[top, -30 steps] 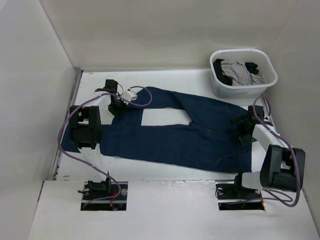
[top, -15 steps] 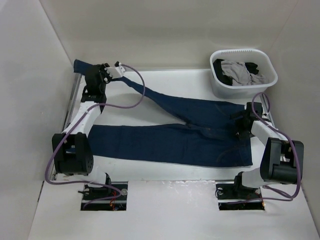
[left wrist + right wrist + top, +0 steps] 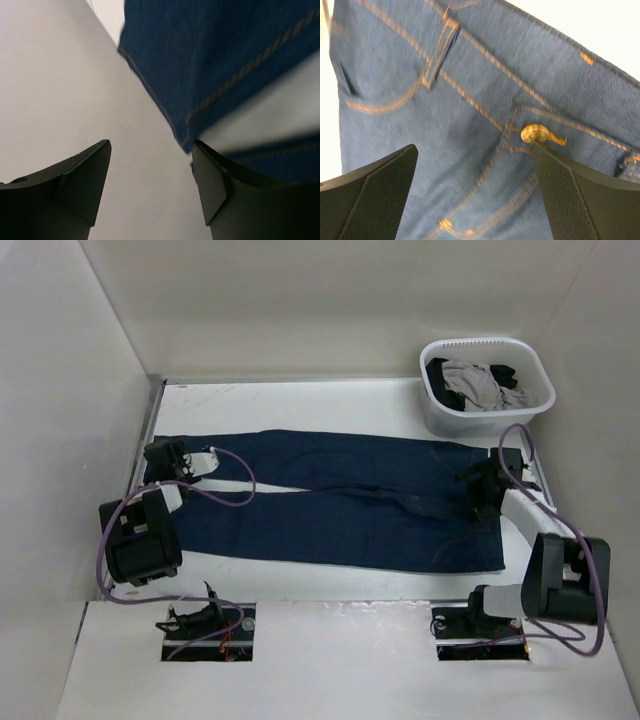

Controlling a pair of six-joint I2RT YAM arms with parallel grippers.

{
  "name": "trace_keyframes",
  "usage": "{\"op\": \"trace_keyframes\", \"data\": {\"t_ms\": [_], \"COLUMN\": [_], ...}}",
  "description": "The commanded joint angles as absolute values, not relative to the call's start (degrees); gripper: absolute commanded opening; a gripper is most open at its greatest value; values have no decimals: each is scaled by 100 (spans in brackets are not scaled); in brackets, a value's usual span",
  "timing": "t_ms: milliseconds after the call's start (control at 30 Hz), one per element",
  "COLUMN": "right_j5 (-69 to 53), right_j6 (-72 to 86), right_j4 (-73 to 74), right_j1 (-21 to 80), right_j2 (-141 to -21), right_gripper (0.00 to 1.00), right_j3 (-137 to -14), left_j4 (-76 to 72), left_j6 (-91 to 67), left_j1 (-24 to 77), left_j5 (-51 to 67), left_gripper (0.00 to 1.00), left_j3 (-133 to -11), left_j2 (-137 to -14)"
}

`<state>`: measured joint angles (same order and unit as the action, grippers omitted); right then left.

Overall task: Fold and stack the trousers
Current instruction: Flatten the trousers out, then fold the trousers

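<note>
The trousers (image 3: 350,505) lie flat across the table (image 3: 300,400), waist toward its right edge, hems near its left edge. Any stamp on the button (image 3: 536,134) is too blurred to read. The right gripper (image 3: 474,147) is spread wide over the waistband. The left gripper (image 3: 151,145) is parted and holds nothing, beside a hem.

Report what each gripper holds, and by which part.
Nothing is held. The left gripper stands open beside the leg hem of the trousers. The right gripper is open over their waistband button, not closed on the denim.
</note>
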<state>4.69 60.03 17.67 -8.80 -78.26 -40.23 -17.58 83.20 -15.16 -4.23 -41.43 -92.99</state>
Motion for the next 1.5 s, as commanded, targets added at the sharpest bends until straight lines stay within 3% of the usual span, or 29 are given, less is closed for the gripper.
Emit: {"op": "trace_keyframes", "data": {"t_ms": [0,133,333,533,667,900,1000,1067,1133,1167,1233,1300,1400,1467], "right_j5": [875,1626,942,1036,1458,1134,1213,1318,1502,1520,1459,1441,1407,1406], "right_j6": [5073,5219,6605,8216,8394,8578,8543,8499,8447,8411,8376,8254,7867,7805], "right_j4": [3001,4461,5264,5571,5976,5617,5485,5476,5327,5274,5230,5273,5256,5273], "right_j1": [-384,152,426,715,830,804,699,716,725,725,603,340,-4,-40], "right_j2": [-6842,-5462,-4554,-4394,-4772,-4974,-5185,-5282,-5186,-5090,-4844,-4659,-4492,-4430], "right_gripper": [100,100,100,100,100,100,92,92,85,75,46,17,1,0], "right_j3": [-4279,-4168,-2911,-2838,-3076,-2699,-2663,-2751,-2716,-2664,-2549,-2488,-2461,-2540], "left_j4": [-1461,251,2399,1329,1108,923,966,958,888,879,914,888,958,1071], "left_j6": [8526,8814,10588,11337,11338,11303,11189,11075,10926,10881,10811,10784,10697,10600], "left_j1": [-1936,-3078,-4459,-4707,-4478,-4426,-4268,-4223,-4206,-4206,-4223,-4328,-4504,-4601], "left_j5": [-282,402,809,1063,1037,1230,1187,1178,1169,1160,1143,1178,1230,1353], "left_gripper": [66,66,64,68,69,69,52,28,10,7,0,0,0,0], "left_j3": [-4262,-4526,-3983,-2910,-2769,-2751,-2830,-2874,-2892,-2909,-2944,-2962,-3172,-3435], "left_j2": [-8439,-7560,-7084,-7048,-7329,-7699,-7769,-7822,-7857,-7866,-7892,-7884,-7788,-7656]}}
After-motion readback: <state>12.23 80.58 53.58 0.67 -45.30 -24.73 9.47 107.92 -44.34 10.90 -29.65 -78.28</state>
